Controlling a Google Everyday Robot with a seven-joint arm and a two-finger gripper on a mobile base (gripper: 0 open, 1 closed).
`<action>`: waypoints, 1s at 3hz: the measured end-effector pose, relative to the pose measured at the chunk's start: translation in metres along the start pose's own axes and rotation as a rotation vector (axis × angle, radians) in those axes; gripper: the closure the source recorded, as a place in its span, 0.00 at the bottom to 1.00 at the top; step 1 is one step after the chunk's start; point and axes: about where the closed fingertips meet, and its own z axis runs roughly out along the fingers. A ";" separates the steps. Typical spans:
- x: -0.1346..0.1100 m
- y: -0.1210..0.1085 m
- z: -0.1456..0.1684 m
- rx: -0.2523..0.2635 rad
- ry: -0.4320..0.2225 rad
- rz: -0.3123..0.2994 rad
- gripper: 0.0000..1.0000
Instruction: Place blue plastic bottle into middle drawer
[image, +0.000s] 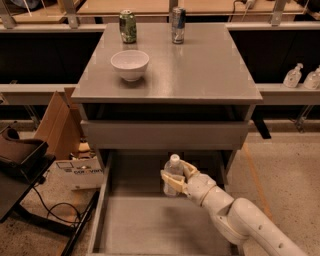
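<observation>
Since the middle drawer (107, 220) stands pulled out with its grey floor bare in the foreground, the step in hand looks like the set-down. The white arm (250, 222) reaches in from the lower right. Its end effector (178, 176) is clamped around the blue plastic bottle (173, 168), one finger across the front and one behind.

The bottle is upright with its white cap on top, over the rear part of the drawer floor and below the front of the upper drawer (165, 135). Whether its base touches the floor cannot be told.

To finish well, I would lower it straight until the base sits flat. Then spread the fingers only enough to free it, and draw back along the arm's line, since a slim bottle tips easily. Keep clear of the upper drawer front when lifting out.

The bottle's label cannot be read. The cardboard box (75, 172) at left carries dark lettering, not legible for sure.

On the bench (210, 75) stand a white bowl (130, 64), a green drink can (127, 26) and a silver-blue drink can (178, 25). Their brands cannot be made out.
</observation>
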 end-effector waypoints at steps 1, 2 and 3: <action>0.038 -0.001 0.057 -0.074 0.018 -0.092 1.00; 0.061 0.001 0.088 -0.097 0.054 -0.128 1.00; 0.094 0.009 0.121 -0.106 0.063 -0.044 1.00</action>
